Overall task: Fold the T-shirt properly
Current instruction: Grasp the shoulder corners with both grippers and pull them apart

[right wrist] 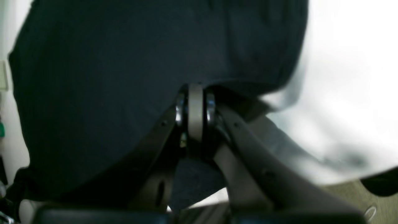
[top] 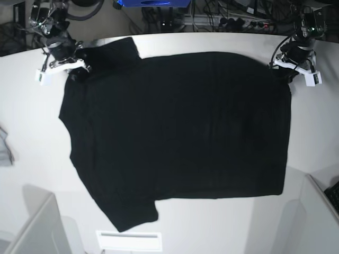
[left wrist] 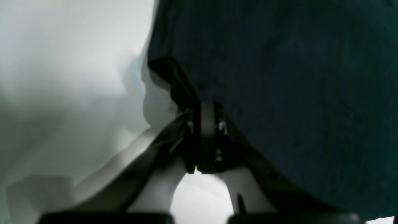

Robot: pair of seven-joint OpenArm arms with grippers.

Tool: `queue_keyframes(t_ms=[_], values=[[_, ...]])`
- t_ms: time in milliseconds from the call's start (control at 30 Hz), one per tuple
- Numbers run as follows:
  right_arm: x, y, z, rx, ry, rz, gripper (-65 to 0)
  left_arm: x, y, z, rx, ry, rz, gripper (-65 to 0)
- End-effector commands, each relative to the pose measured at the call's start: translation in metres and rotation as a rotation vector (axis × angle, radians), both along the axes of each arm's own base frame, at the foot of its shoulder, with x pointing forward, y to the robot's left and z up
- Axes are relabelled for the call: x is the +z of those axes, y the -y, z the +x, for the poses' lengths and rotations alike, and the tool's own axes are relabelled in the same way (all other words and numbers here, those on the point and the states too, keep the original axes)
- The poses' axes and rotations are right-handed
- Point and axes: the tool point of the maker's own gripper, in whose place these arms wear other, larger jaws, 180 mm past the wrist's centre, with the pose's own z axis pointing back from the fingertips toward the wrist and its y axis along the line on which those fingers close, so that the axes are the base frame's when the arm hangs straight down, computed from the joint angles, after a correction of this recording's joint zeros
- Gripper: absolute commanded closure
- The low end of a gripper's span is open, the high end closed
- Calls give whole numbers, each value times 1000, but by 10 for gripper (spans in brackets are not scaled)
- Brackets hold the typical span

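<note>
Pinched shut on a far corner of the large black short-sleeved cloth T-shirt: left gripper, at the base view's far right, cloth edge clamped between its closed fingers; likewise closed on the opposite far corner, by the upper sleeve: right gripper, fingers pressed together with dark fabric bunched around them. Far edge held up off the table, near part lying plain side up on the white tabletop; long axis running left to right in the base view, sleeves toward that view's left, straight hem toward its right. Near sleeve angled toward the table's front edge, close to a slotted white panel. Bare white surface on both flanks and along the near side; cables and equipment crowding the far rim.
</note>
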Motion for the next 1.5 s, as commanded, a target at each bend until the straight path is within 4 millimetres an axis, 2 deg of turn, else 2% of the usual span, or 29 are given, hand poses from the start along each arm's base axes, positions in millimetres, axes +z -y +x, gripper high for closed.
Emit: queue_keyframes(t_ms=[0,333,600,1167,1467], values=[[8,0,5,9,26,-4,0,10,-2,6,-7,36,17,0],[21,-9,35,51,63,21,0,20,-2,24,-10,84,17,0],[33,-13,62,74,100,38,0,17,5,39,-42,17,-24,0],[12,-7,104,44,80,102,0,26,-1,66,-23,70,-30,0],[2,-3,130,38,64,128,0,24,-9,76,-40,2,82,0]])
